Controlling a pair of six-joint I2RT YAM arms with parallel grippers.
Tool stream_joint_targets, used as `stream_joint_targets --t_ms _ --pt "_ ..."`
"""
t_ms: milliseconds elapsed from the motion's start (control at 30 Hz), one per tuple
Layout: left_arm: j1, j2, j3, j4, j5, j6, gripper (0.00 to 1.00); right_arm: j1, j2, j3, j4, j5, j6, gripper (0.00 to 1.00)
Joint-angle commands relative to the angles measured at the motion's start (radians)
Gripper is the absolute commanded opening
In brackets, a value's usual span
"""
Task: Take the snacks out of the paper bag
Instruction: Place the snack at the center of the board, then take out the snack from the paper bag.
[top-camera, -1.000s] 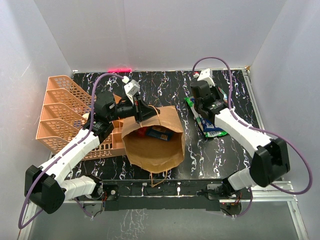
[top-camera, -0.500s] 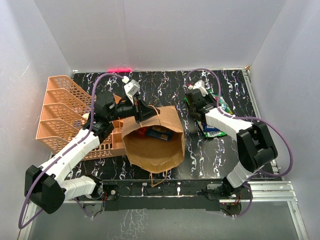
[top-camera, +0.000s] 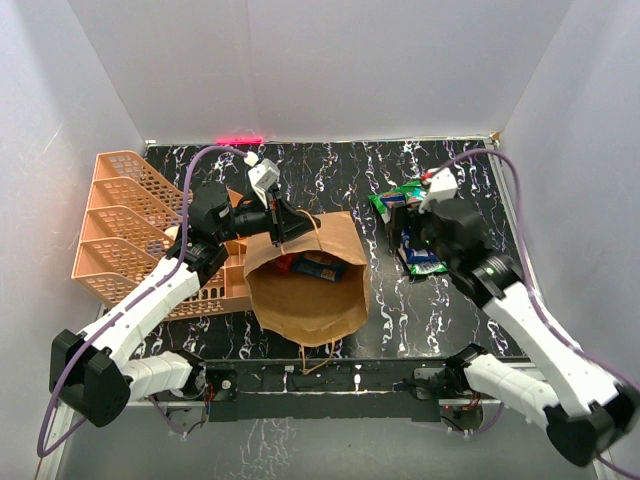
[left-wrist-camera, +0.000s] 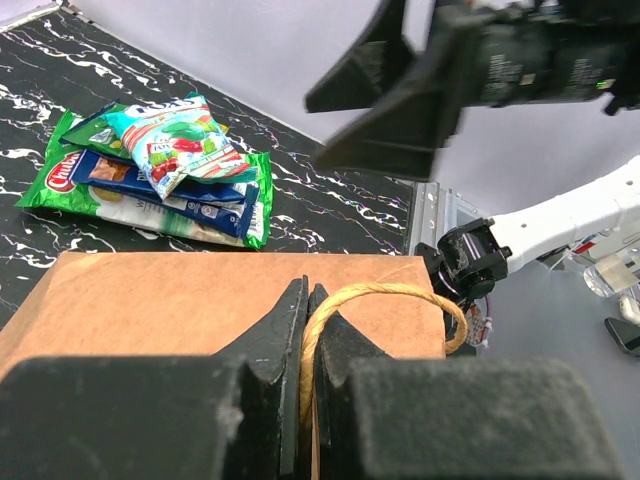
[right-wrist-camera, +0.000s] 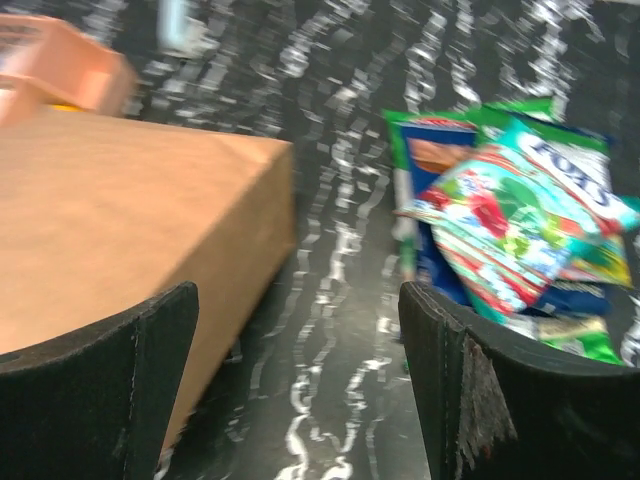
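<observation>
The brown paper bag (top-camera: 310, 290) lies in the middle of the table with its mouth facing the arms. A dark blue packet (top-camera: 320, 266) and a red one (top-camera: 285, 264) show inside it. My left gripper (top-camera: 283, 222) is shut on the bag's twisted handle (left-wrist-camera: 400, 292) at the upper edge, with the cord pinched between its jaws (left-wrist-camera: 307, 300). To the right of the bag lies a pile of green and blue snacks (top-camera: 418, 240), which also shows in the wrist views (left-wrist-camera: 160, 165) (right-wrist-camera: 510, 220). My right gripper (top-camera: 402, 220) hangs open and empty just left of the pile (right-wrist-camera: 298, 300).
An orange lattice organizer (top-camera: 130, 225) stands at the left, touching the bag's side. White walls close in the table at the back and both sides. A strip of black marbled tabletop (right-wrist-camera: 340, 260) lies between the bag and the pile.
My right gripper has opened and left a green packet on top of the pile. Its arm has swung back to the right. The left gripper holds the handle as before.
</observation>
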Motion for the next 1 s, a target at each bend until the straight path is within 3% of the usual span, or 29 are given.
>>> stream_joint_targets --t_ms 0,300,367,467,633,967 --pt "0.0 -0.005 0.032 0.033 0.015 0.005 0.0 -0.001 -0.138 -0.017 -0.054 -0.372 0.032 0.84" --pt "0.0 0.005 0.031 0.021 0.0 0.013 0.0 -0.001 -0.189 0.014 -0.053 -0.776 -0.058 0.79" --pt "0.0 0.009 0.031 0.018 -0.001 0.015 0.0 0.002 -0.183 0.024 0.049 -0.892 -0.008 0.79" --pt "0.0 0.013 0.033 0.016 -0.001 0.011 0.0 0.01 -0.159 0.03 0.143 -0.923 0.032 0.79" --pt "-0.001 0.013 0.035 0.008 -0.006 0.017 0.0 0.101 -0.041 0.083 0.143 -0.834 -0.008 0.78" --pt "0.0 0.018 0.042 -0.009 -0.012 0.028 0.0 0.771 0.199 0.214 0.182 -0.284 -0.159 0.79"
